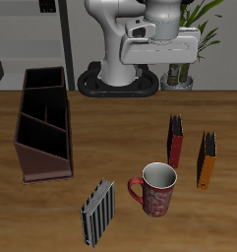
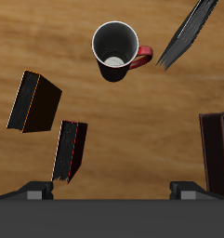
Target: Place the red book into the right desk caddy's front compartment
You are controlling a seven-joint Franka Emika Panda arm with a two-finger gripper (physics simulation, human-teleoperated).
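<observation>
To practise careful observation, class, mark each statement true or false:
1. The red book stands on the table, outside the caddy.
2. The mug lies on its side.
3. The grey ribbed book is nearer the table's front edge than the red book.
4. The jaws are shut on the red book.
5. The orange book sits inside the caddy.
1. True. The red book stands upright on the table, apart from the right desk caddy.
2. False. The mug stands upright, opening upward.
3. True. The grey ribbed book is close to the front edge.
4. False. The gripper has its jaws open, holding nothing.
5. False. The orange book stands on the table beside the red book.
</observation>
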